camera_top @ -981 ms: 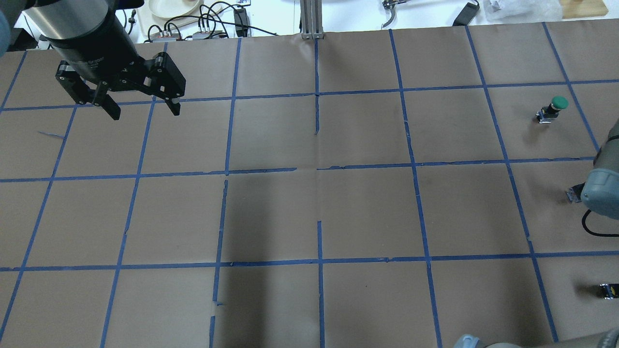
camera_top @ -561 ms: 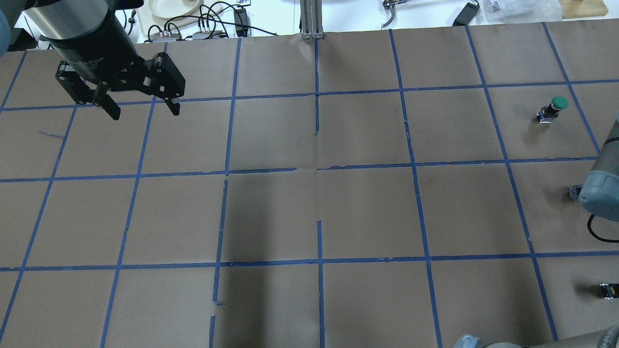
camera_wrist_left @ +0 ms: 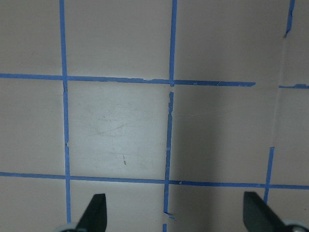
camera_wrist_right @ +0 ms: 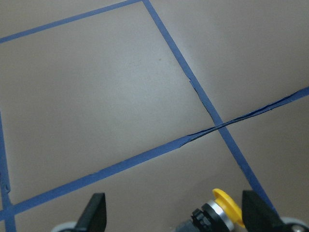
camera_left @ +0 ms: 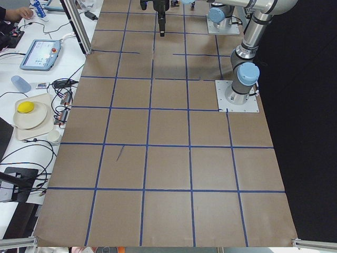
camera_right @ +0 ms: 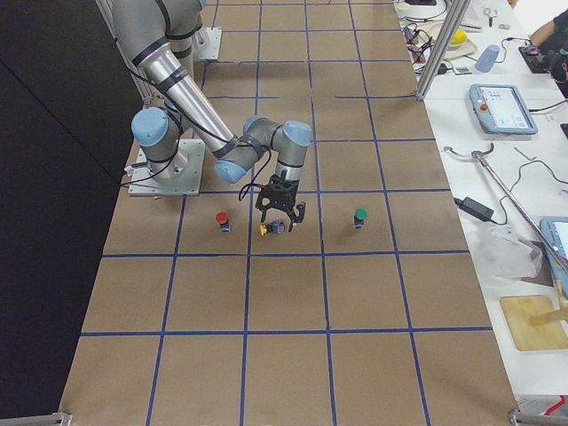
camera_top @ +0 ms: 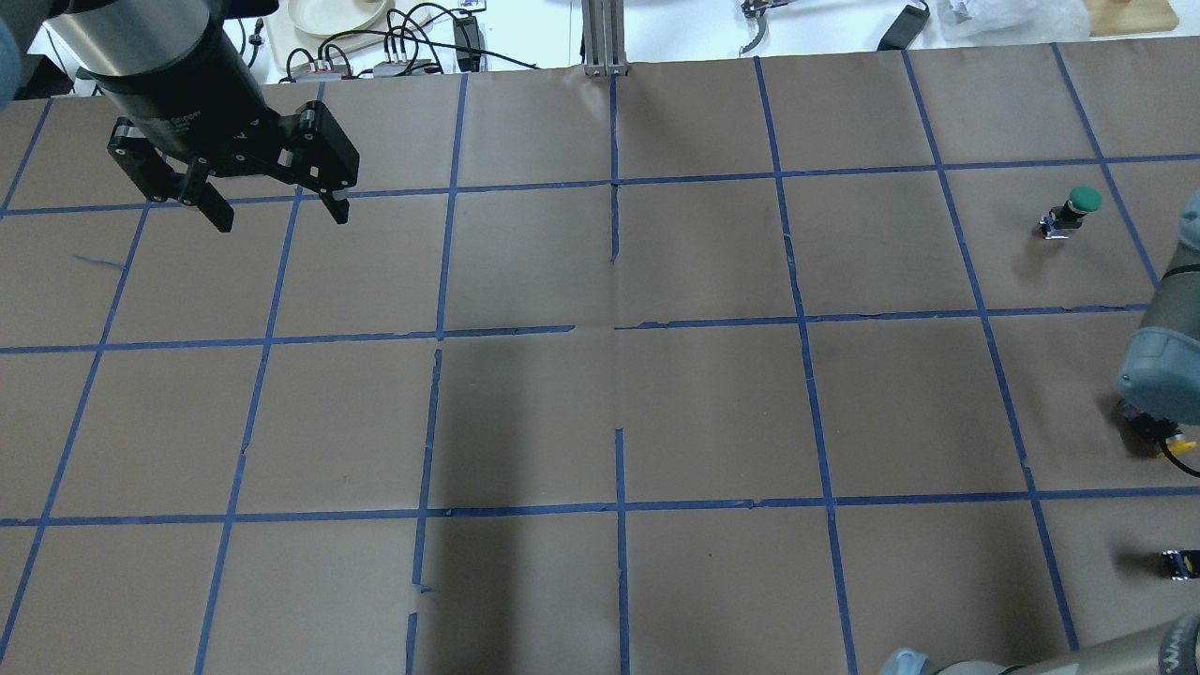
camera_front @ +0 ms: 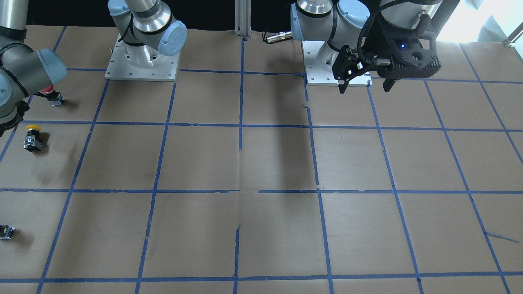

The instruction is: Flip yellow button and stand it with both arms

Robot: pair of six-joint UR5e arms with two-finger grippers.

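Observation:
The yellow button [camera_front: 32, 139] lies on its side on the brown paper near the table's right end. It also shows in the right side view [camera_right: 270, 229], and only its cap peeks out in the overhead view [camera_top: 1178, 445]. My right gripper [camera_right: 280, 216] hangs just above it, open. In the right wrist view [camera_wrist_right: 176, 215] the button [camera_wrist_right: 219, 215] sits between the fingers, nearer the right-hand one, and touches neither. My left gripper [camera_top: 281, 217] is open and empty, high over the far left of the table; it also shows in the front view [camera_front: 365, 87] and the left wrist view [camera_wrist_left: 175, 212].
A red-capped button [camera_right: 222, 219] stands beside the yellow one, toward the robot. A green-capped button [camera_top: 1073, 208] stands on the other side, farther from the robot. Blue tape [camera_top: 619, 328] marks a grid on the paper. Both arm bases [camera_front: 141, 61] sit at the robot's edge.
My right arm's wrist has moved toward the robot's side of the table, and the yellow cap now shows beside it. My left arm has not moved.

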